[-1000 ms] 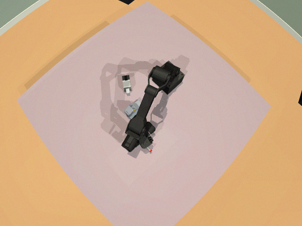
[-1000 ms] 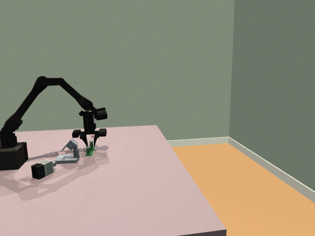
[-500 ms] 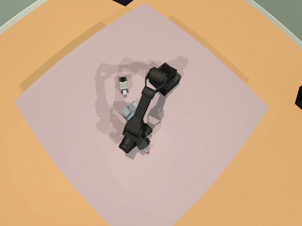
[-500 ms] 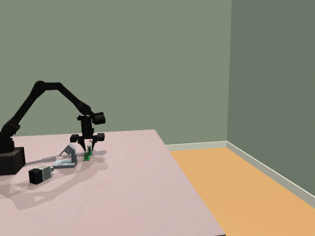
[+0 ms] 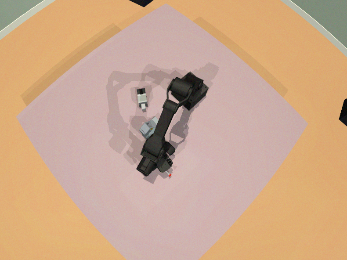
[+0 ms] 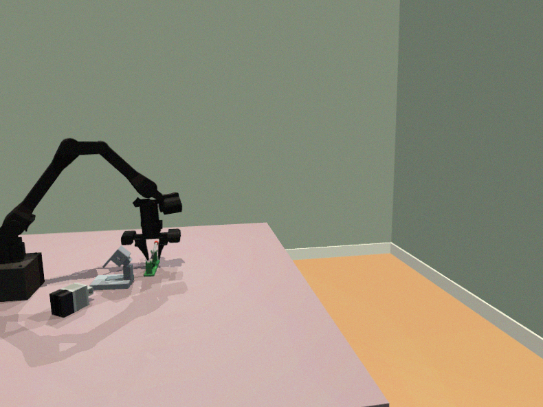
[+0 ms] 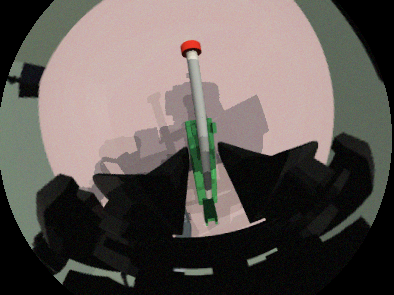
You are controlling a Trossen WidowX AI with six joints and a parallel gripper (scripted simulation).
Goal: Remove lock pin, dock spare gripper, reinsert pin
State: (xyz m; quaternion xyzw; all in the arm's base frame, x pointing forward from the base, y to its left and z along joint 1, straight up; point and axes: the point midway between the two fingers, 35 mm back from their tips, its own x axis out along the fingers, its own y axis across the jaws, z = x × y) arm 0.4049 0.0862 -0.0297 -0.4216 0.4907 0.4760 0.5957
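The lock pin (image 5: 168,173) (image 6: 155,246) (image 7: 197,89), grey with a red head, rests slanted in a green holder (image 6: 148,269) (image 7: 190,131), head end raised. My gripper (image 6: 152,259) (image 7: 202,148) points down over the holder, open, one finger on each side of the pin, with a gap on both sides in the wrist view. The grey-blue mount (image 5: 146,128) (image 6: 111,283) stands nearby with its tilted socket (image 6: 120,256); no pin shows in it. The spare gripper (image 5: 142,98) (image 6: 69,297), a white, grey and black block with a spigot (image 5: 143,106), lies on the table.
The pink table (image 5: 231,156) (image 6: 235,335) carries everything. The arm's base (image 5: 189,95) (image 6: 20,276) stands beyond the mount. In the top view the forearm passes over the mount's edge. The mount lies between the green holder and the spare gripper.
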